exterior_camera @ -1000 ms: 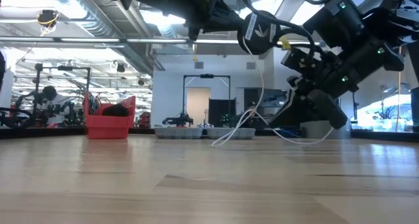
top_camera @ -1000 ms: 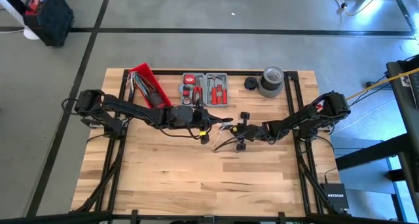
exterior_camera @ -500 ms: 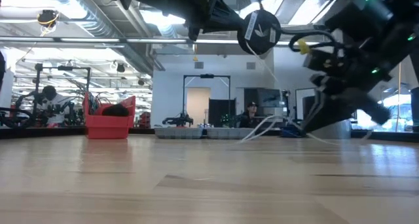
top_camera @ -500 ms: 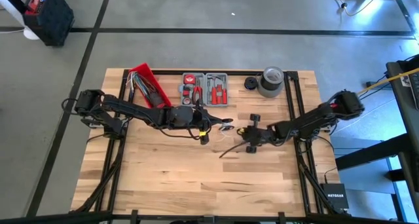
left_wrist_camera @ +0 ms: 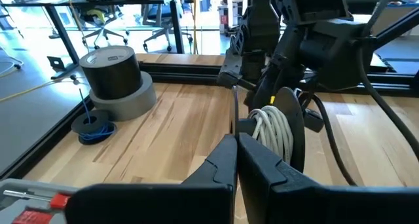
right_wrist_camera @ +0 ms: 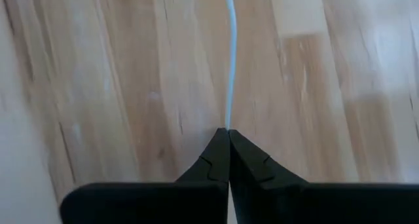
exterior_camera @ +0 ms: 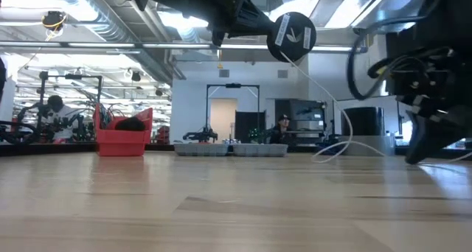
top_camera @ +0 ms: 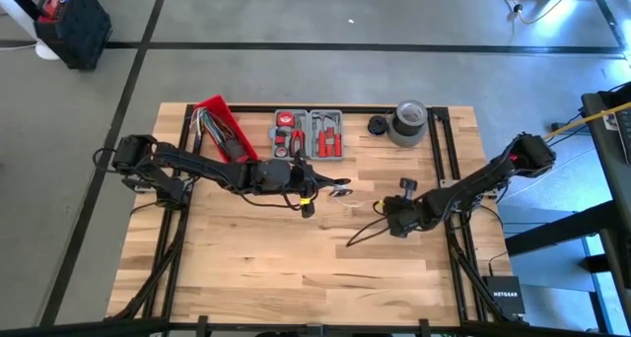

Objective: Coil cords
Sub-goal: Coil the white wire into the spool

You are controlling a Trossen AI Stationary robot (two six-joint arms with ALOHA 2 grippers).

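Observation:
The white cord (exterior_camera: pixel 322 94) is partly wound on a black round reel (left_wrist_camera: pixel 288 129). The reel hangs in the air at the tips of my shut left gripper (left_wrist_camera: pixel 236 144), over the table's middle (top_camera: pixel 335 187). From the reel the cord slants down to a loose loop (exterior_camera: pixel 330 152) on the table and on to my right gripper (top_camera: pixel 387 222). That gripper is right of the middle, points steeply down and is shut on the cord. A dark loop of the right arm's own cable sticks out in the air toward the near left. My left gripper is shut on a thin black edge (left_wrist_camera: pixel 234 112) at the side of the reel, coming in nearly level from the table's left. The reel is lifted clear of the table, its wound white cord (left_wrist_camera: pixel 273 127) just past the fingertips. My right gripper pinches the white cord (right_wrist_camera: pixel 228 122) between its two fingertips, from above and steeply slanted. A single strand runs straight away from the tips, low over the wood.
Along the far edge stand a red bin (top_camera: pixel 222 128), a grey tool tray (top_camera: pixel 308 135), a grey tape roll (top_camera: pixel 409 122) and a small dark coil (top_camera: pixel 378 125). Black frame rails (top_camera: pixel 439 145) border the table. A person (exterior_camera: pixel 282 123) sits in the room beyond.
My right gripper has gone toward the table's right and near edges and tipped more steeply down, staying shut. The white cord has been drawn out from the reel after it, and the arm's own dark cable loop has moved along with it.

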